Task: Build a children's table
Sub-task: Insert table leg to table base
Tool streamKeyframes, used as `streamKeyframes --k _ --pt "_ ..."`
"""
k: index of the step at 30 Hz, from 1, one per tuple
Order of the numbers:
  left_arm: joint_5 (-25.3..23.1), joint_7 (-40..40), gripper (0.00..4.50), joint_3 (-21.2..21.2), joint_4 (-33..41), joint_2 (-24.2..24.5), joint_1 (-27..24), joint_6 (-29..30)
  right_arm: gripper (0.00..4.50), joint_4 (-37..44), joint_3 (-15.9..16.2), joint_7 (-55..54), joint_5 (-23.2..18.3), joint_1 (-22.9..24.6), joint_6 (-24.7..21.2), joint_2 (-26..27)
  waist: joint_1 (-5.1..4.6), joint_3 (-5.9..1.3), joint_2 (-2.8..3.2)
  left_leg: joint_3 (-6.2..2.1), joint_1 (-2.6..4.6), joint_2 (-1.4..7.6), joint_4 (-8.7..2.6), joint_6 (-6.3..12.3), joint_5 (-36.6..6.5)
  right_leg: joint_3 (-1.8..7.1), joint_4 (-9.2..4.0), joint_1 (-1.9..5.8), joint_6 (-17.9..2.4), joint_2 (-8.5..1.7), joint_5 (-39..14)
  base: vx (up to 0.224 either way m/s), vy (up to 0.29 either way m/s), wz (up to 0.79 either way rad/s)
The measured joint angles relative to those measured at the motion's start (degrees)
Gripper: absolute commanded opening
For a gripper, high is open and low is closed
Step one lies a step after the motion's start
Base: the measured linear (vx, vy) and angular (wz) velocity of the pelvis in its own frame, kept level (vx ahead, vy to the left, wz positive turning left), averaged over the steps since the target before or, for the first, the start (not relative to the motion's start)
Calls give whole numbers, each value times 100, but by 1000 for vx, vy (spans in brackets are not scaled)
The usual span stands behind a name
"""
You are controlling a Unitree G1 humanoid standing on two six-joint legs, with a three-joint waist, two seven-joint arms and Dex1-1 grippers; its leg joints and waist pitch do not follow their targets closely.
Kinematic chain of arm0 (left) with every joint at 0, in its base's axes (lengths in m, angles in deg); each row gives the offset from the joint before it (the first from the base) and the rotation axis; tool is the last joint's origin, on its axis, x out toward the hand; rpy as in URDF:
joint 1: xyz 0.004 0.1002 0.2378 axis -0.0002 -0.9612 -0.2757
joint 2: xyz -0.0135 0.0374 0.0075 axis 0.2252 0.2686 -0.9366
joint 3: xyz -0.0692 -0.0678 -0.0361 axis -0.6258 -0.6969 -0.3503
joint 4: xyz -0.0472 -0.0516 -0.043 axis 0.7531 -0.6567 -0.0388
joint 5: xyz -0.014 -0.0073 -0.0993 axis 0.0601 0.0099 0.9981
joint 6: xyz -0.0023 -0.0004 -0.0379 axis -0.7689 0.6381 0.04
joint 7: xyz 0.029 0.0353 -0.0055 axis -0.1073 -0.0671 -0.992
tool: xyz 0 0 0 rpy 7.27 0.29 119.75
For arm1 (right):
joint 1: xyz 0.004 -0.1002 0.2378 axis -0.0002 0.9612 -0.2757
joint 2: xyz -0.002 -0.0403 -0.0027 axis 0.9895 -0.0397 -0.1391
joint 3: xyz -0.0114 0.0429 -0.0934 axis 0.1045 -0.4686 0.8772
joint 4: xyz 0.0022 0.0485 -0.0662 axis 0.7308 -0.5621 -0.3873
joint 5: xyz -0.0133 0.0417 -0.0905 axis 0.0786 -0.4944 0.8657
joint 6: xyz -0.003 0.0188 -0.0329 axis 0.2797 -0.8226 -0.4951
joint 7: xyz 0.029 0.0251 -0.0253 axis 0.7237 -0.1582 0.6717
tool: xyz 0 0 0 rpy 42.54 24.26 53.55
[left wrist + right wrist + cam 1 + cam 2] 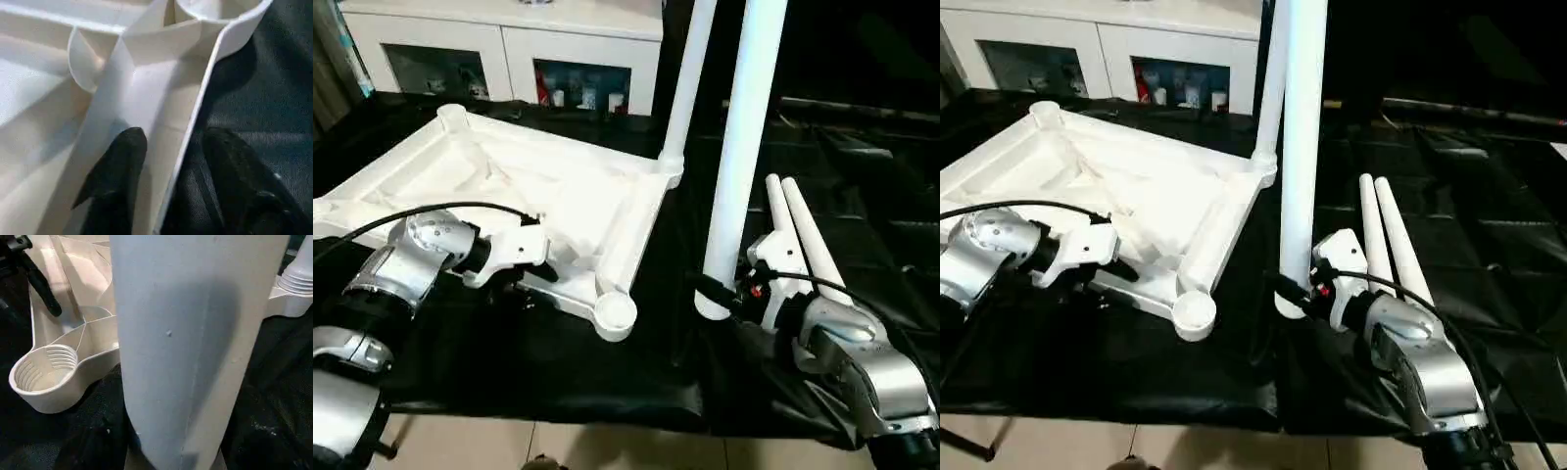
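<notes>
The white table top (pixel 558 196) lies upside down, ribs up, on the black cloth. One white leg (pixel 685 88) stands in its far right corner socket. My right gripper (pixel 732 294) is shut on a second leg (pixel 744 147), holding it upright with its lower end just above the cloth, right of the empty near corner socket (pixel 615 313). That leg (pixel 195 333) rises close before the right wrist camera. My left gripper (pixel 176 139) is open and straddles the top's near rim (pixel 195 117), one finger inside and one outside over the cloth.
Two more white legs (pixel 808 240) lie side by side on the cloth behind my right gripper. A white cabinet (pixel 509 39) stands beyond the work table. The cloth's front edge (pixel 558 406) drops to the floor close to my arms.
</notes>
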Motion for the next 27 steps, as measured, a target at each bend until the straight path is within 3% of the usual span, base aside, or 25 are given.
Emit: streamKeyframes --k 1,5,11,20,23,27 --pt "-26 2 174 11 -43 -2 12 -25 193 0 2 0 14 4 4 0 0 0 1 0 0 0 0 0 0 0 0 0 0 0 0 0 0 0" --pt "-78 9 158 49 -215 -8 114 -71 193 -1 81 -1 55 32 89 1 2 2 3 0 1 0 0 0 0 0 0 1 0 0 0 0 0 0" --pt "-134 8 85 46 -351 -10 154 -80 193 -11 116 -26 65 33 105 36 0 3 4 1 1 1 0 0 0 0 0 0 -1 0 0 0 0 0" --pt "-140 260 36 50 -277 -55 145 40 193 -70 171 -38 188 28 137 53 -33 3 6 14 13 8 -8 0 -1 4 -1 -1 -1 1 1 0 0 0" --pt "-92 280 20 48 135 -79 -5 439 193 -114 172 -125 182 -76 135 121 -38 3 7 27 19 11 -14 0 -1 8 -1 -2 -1 0 1 0 0 0" --pt "-9 114 9 -81 930 -254 -342 1495 193 -201 31 -396 55 -271 -18 394 -38 -3 10 45 29 15 -19 0 -1 14 -2 -1 -3 -1 1 0 0 0"
